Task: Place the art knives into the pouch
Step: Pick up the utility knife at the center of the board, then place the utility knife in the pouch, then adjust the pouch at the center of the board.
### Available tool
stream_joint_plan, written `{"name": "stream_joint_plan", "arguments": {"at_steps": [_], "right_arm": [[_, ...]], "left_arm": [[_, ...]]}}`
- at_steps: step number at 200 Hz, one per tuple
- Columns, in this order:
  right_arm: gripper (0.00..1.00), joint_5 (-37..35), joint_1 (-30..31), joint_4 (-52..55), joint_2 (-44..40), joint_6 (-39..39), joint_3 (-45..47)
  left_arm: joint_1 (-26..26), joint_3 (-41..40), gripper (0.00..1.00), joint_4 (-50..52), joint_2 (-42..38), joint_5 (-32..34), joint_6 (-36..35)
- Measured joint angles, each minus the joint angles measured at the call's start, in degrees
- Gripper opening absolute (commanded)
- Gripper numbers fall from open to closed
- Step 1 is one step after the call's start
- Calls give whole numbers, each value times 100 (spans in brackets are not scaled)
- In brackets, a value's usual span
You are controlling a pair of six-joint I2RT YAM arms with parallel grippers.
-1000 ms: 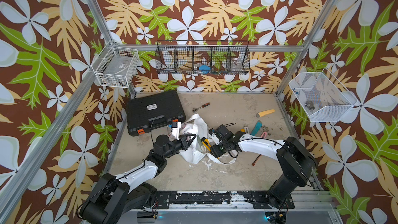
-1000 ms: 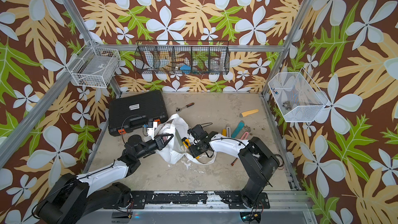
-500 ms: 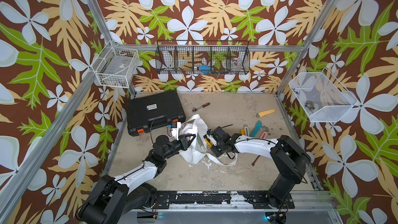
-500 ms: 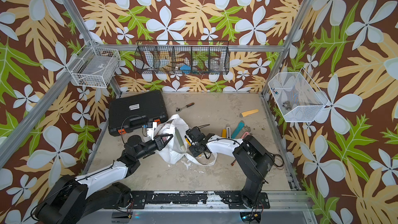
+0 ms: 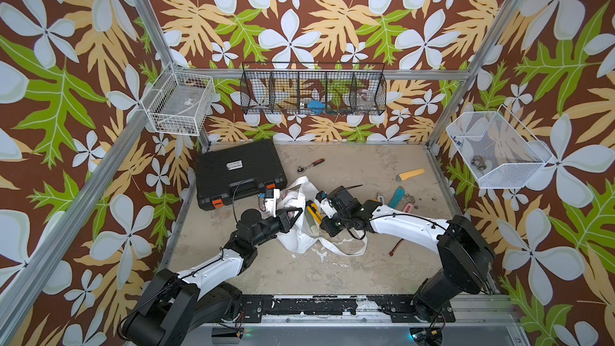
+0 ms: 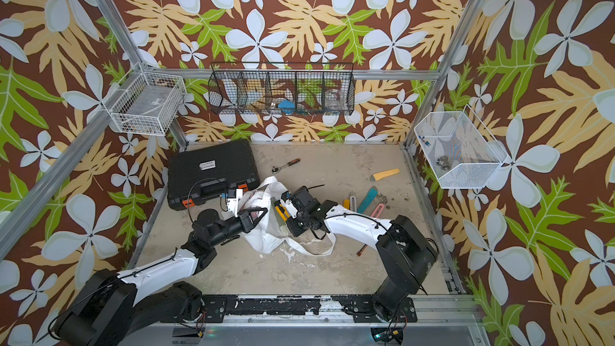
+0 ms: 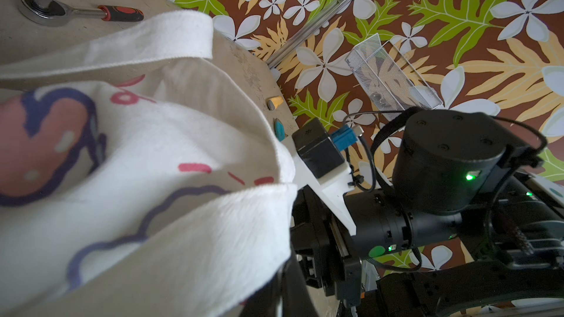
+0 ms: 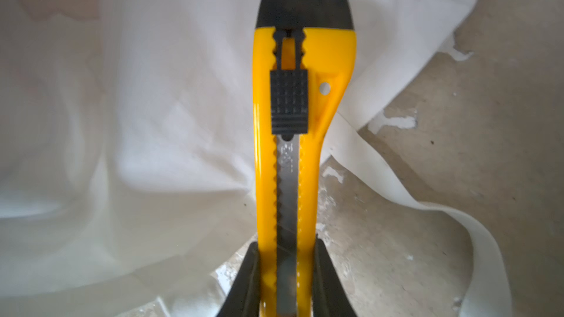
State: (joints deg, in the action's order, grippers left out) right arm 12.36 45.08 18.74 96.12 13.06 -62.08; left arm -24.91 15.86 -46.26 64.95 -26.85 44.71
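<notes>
Far left, the black tool case (image 5: 239, 171) lies closed. Next along, the left gripper (image 5: 294, 216) is pinched tight on the rim of the pouch (image 5: 299, 237), lifting that edge. At the pouch's right side, the yellow art knife (image 8: 332, 56) sits clamped between the right gripper (image 8: 287, 254) fingers, its black end over the white cloth. Further right, a teal tool (image 5: 397, 196) lies on the table (image 5: 366, 168).
</notes>
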Motion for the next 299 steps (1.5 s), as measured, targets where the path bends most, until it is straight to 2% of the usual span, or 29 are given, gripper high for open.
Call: {"name": "stream_joint_plan", "arguments": {"at_steps": [35,54,61,83,89,108,135,174,219,267,290,299], "right_arm": [[12,485,0,59,826,4,-883],[21,761,-9,31,1228,20,-1322],[30,896,-22,-35,1325,26,-1403],[66,1456,-142,-304,1502,107,-1475],[71,1567,-173,-374,1521,109,-1469],[78,1832,-273,-612,1447,107,-1314],[80,1856,-374,-715,905,103,-739],[77,1270,-466,-774,221,42,-57],[77,817,-643,-800,949,61,-439],[73,839,-844,-1014,1707,48,-994],[65,994,-922,-1217,1827,118,-887],[59,1147,-973,-1388,1840,160,-782]], "left_arm": [[0,-44,0,-26,-85,7,17],[0,-50,0,-24,-179,87,22],[0,-50,0,-22,-216,90,22],[0,-50,0,-9,-267,133,22],[0,-50,0,2,-260,142,22],[0,-50,0,11,-216,195,22],[0,-50,0,13,-142,247,28],[0,-92,0,-11,-70,304,42],[0,-131,0,-66,-9,304,87],[0,-131,0,-70,-55,302,146],[0,-131,0,-66,-131,304,146],[0,-131,0,-66,-149,304,146]]}}
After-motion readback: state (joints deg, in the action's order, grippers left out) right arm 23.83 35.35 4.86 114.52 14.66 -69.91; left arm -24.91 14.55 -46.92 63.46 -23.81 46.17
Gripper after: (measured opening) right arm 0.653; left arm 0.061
